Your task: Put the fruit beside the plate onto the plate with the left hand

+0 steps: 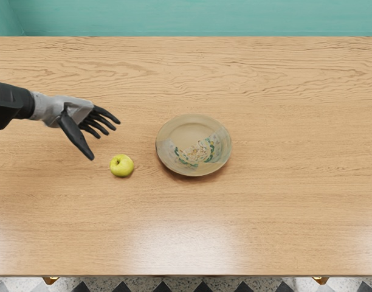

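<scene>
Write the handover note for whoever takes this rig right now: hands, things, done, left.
Left hand: open, fingers spread, holding nothing, up and left of the apple in the picture, not touching it.
Right hand: not in view.
Yellow-green apple: on the table, just left of the plate, apart from it.
Plate: no fruit on it.
Done: nothing yet.
Left: grasp the apple, lift it, set it on the plate.

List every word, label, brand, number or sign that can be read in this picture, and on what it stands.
No text can be read anywhere.
The plate bears only a painted green and brown pattern, no letters.
The apple, the left hand and the table carry no writing.
</scene>
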`<state>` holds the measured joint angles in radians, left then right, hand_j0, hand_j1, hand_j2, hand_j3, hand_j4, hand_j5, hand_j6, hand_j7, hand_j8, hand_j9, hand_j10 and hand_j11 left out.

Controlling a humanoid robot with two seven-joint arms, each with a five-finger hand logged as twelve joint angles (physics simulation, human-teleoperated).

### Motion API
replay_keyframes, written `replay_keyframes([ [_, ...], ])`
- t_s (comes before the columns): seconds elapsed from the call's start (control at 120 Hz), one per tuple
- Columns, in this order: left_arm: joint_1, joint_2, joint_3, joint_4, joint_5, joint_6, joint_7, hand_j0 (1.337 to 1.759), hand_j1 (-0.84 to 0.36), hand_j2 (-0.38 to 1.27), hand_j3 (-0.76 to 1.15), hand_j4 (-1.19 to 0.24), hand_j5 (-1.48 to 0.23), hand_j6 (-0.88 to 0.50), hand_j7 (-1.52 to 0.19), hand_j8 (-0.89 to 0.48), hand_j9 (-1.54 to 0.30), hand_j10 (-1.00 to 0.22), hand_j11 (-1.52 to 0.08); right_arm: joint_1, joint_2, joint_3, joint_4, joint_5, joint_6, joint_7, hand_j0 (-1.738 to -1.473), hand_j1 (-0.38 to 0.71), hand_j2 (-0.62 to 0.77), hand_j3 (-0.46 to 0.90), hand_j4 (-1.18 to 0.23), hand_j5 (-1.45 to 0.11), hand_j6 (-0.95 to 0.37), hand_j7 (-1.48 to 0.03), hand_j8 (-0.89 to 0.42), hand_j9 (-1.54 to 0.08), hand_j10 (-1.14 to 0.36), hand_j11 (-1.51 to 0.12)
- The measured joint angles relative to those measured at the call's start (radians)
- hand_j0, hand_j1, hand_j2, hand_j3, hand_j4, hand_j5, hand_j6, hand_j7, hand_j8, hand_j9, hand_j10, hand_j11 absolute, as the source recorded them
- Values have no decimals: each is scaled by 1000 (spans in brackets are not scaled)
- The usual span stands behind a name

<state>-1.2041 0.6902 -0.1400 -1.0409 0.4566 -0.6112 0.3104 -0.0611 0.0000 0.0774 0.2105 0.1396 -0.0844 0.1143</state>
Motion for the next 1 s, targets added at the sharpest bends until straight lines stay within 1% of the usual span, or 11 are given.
replay_keyframes([
  [0.092,-1,-18,0,-4,0,0,0,1658,55,51,0,-248,-321,-249,-321,-248,-321,-248,-320,0,0,2,-2,0,0,3,-1658,-307,-7,0,-35,-45,-35,-45,-35,-45,-35,-45],
  [0.142,-3,-7,2,-46,3,0,5,1658,54,51,0,-248,-321,-249,-321,-248,-321,-248,-320,2,0,3,-2,0,0,4,-1658,-307,-7,0,-35,-45,-35,-45,-35,-45,-35,-45],
  [0.242,-4,44,18,-191,10,21,93,1658,54,50,0,-248,-321,-249,-321,-249,-321,-248,-321,3,0,4,-4,0,0,5,-1658,-307,-7,0,-35,-45,-35,-45,-35,-45,-35,-45],
  [0.3,-8,78,31,-269,19,104,132,1658,54,51,0,-249,-321,-249,-321,-249,-321,-248,-321,4,0,5,-4,0,0,5,-1658,-307,-7,0,-35,-45,-35,-45,-35,-45,-35,-45],
  [0.375,-11,81,39,-337,53,230,160,1658,55,51,0,-249,-321,-249,-321,-249,-321,-248,-321,4,0,5,-5,0,0,5,-1658,-307,-7,0,-35,-45,-35,-45,-35,-45,-35,-45],
  [0.483,-13,75,45,-395,85,399,181,1658,55,51,0,-249,-321,-249,-321,-249,-321,-248,-321,4,0,6,-5,0,0,5,-1658,-307,-7,0,-35,-45,-35,-45,-35,-45,-35,-45],
  [0.683,-13,17,84,-472,121,671,265,1658,55,51,0,-249,-321,-250,-321,-250,-321,-249,-321,5,0,7,-5,0,-1,5,-1658,-307,-7,0,-35,-45,-35,-45,-35,-45,-35,-45],
  [0.758,-64,2,135,-495,124,763,283,1658,55,51,0,-249,-321,-250,-321,-250,-321,-249,-321,5,0,7,-5,0,-1,5,-1658,-307,-7,0,-35,-45,-35,-45,-35,-45,-35,-45],
  [0.85,-257,-68,294,-509,98,862,293,1658,55,51,0,-249,-321,-249,-321,-249,-321,-249,-321,6,0,7,-6,0,-1,5,-1658,-307,-7,0,-35,-45,-35,-45,-35,-45,-35,-45],
  [0.9,-322,-138,405,-515,54,927,296,1658,54,51,0,-249,-321,-250,-321,-250,-321,-249,-321,6,0,7,-6,0,-1,5,-1658,-307,-7,0,-35,-45,-35,-45,-35,-45,-35,-45],
  [1.0,-377,-186,577,-528,-27,1046,299,1658,54,51,0,-249,-321,-250,-321,-249,-321,-249,-321,8,0,7,-6,0,-1,5,-1658,-307,-7,0,-35,-45,-35,-45,-35,-45,-35,-45],
])
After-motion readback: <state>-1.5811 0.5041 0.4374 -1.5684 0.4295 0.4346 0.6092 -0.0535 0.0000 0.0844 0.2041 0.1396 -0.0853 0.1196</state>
